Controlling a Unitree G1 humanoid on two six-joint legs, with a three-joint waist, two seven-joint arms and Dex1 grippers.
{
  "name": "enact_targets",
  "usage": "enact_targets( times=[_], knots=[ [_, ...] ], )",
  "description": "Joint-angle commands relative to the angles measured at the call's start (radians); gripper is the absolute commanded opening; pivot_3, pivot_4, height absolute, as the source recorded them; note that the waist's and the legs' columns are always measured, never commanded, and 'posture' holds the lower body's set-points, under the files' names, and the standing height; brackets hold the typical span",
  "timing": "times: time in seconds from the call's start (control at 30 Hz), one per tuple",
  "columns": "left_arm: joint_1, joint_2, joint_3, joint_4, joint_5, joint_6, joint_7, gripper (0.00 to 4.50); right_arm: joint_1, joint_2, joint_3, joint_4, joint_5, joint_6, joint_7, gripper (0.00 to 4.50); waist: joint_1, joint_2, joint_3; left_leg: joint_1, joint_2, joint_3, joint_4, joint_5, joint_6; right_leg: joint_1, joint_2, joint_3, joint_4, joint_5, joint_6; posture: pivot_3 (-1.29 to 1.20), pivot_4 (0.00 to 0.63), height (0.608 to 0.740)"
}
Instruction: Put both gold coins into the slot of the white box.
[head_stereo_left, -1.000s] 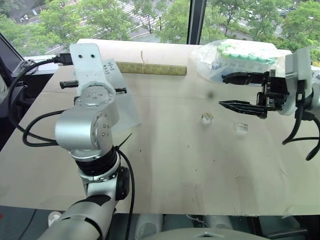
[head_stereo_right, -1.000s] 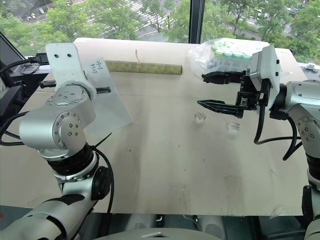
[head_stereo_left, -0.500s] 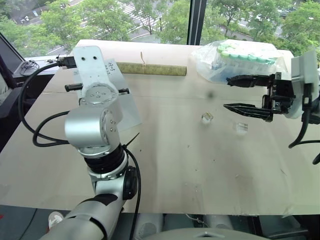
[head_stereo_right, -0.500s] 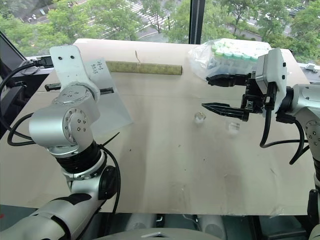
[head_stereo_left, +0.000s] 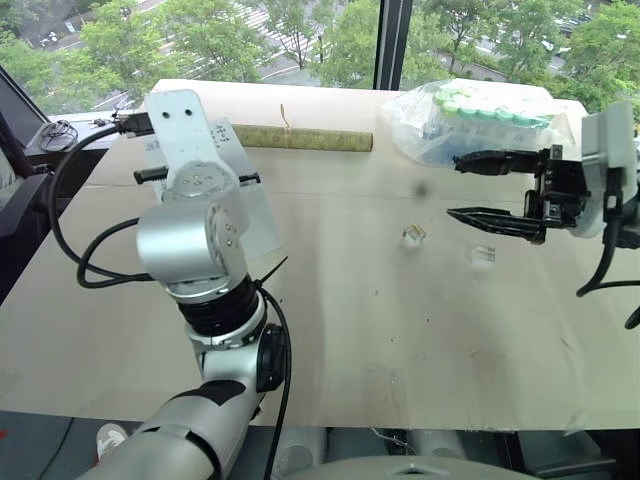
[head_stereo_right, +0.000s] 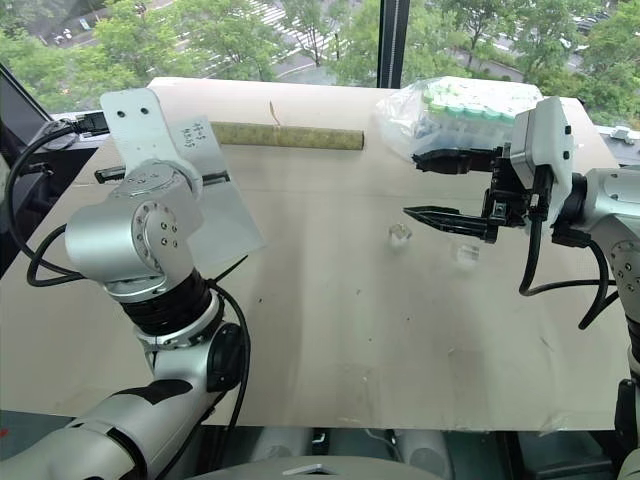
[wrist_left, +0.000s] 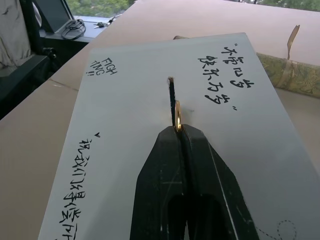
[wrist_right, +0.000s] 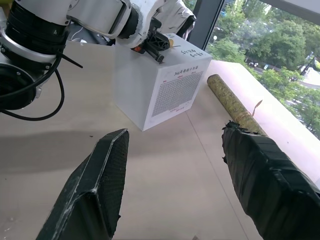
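Left wrist view: gold coin (wrist_left: 177, 114) pinched edge-on at tips of left pincer (wrist_left: 178, 131), sitting at lower end of slot (wrist_left: 171, 99) in top face of white box (wrist_left: 150, 150). Looks partly entered, but can't be sure.

Risks: coin tilted vs slit → jams or skids off across the face; early release → rolls onto counter (head_stereo_left: 400, 330).

Right pincer (head_stereo_left: 490, 186) spread, empty, hovering well apart from box.

2nd coin not located.
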Motion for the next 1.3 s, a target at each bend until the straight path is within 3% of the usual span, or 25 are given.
enact_targets(
  times=[0.03, 0.07, 0.13, 0.3, 0.53, 0.77, 0.93, 1.0, 1.3],
  knots=[
    [-0.005, -0.007, 0.026, 0.026, 0.037, 0.014, 0.006, 0.00, -0.003, -0.008, -0.024, -0.029, 0.004, -0.013, 0.002, 3.17, -0.002, 0.000, 0.000, 0.000, 0.000, 0.000, 0.000, 0.000, 0.000, 0.000, 0.000, 0.000, 0.000, 0.000, 0.000, 0.00, 0.150, 0.740],
    [-0.005, -0.010, 0.028, 0.026, 0.036, 0.015, -0.001, 0.00, -0.003, -0.007, -0.025, -0.028, 0.005, -0.014, 0.002, 3.17, -0.002, 0.000, 0.000, 0.000, 0.000, 0.000, 0.000, 0.000, 0.000, 0.000, 0.000, 0.000, 0.000, 0.000, 0.000, 0.00, 0.150, 0.740],
    [0.002, -0.012, 0.019, 0.019, 0.040, -0.007, -0.005, 0.55, -0.003, -0.005, -0.027, -0.025, 0.007, -0.015, 0.002, 3.22, -0.002, 0.000, 0.000, 0.000, 0.000, 0.000, 0.000, 0.000, 0.000, 0.000, 0.000, 0.000, 0.000, 0.000, 0.000, 0.00, 0.150, 0.740],
    [0.004, -0.022, 0.009, -0.031, 0.026, -0.039, -0.046, 2.51, -0.001, 0.005, -0.037, -0.022, 0.021, -0.008, -0.011, 3.22, 0.001, 0.000, 0.000, 0.000, 0.000, 0.000, 0.000, 0.000, 0.000, 0.000, 0.000, 0.000, 0.001, 0.000, 0.000, 0.00, 0.150, 0.740],
    [0.077, 0.096, -0.028, -0.211, -0.200, -0.063, -0.379, 2.51, -0.014, 0.031, -0.058, -0.033, 0.089, 0.053, -0.076, 3.22, -0.001, 0.000, 0.000, -0.002, 0.001, 0.000, 0.000, 0.000, 0.000, -0.001, -0.001, 0.000, 0.000, 0.000, 0.000, 0.00, 0.150, 0.740],
    [0.226, 0.210, -0.037, -0.253, -0.450, -0.256, -0.710, 2.51, -0.035, 0.056, -0.079, -0.067, 0.180, 0.103, -0.148, 3.22, -0.002, 0.000, 0.001, -0.001, 0.002, 0.000, -0.001, 0.000, 0.000, -0.002, -0.001, 0.000, 0.000, -0.001, -0.003, 0.00, 0.150, 0.740],
    [0.368, 0.237, -0.042, -0.266, -0.514, -0.361, -0.767, 2.51, -0.060, 0.089, -0.092, -0.100, 0.259, 0.127, -0.210, 3.22, -0.002, 0.000, 0.000, -0.001, 0.001, 0.001, 0.000, 0.000, 0.000, -0.002, -0.001, 0.001, 0.000, -0.001, -0.003, 0.00, 0.150, 0.740],
    [0.418, 0.207, -0.008, -0.267, -0.556, -0.395, -0.776, 2.51, -0.072, 0.104, -0.090, -0.109, 0.279, 0.133, -0.236, 3.22, -0.004, 0.000, 0.000, -0.001, 0.002, 0.001, 0.000, 0.000, 0.000, -0.002, 0.000, 0.001, 0.000, -0.001, -0.002, 0.00, 0.150, 0.740],
    [0.489, 0.228, -0.032, -0.265, -0.602, -0.484, -0.762, 2.51, -0.076, 0.130, -0.062, -0.137, 0.280, 0.128, -0.286, 3.22, -0.001, 0.000, 0.000, -0.001, 0.001, 0.001, 0.001, 0.000, 0.000, -0.001, 0.000, 0.001, 0.000, -0.001, -0.003, 0.00, 0.150, 0.740]
  ],
)
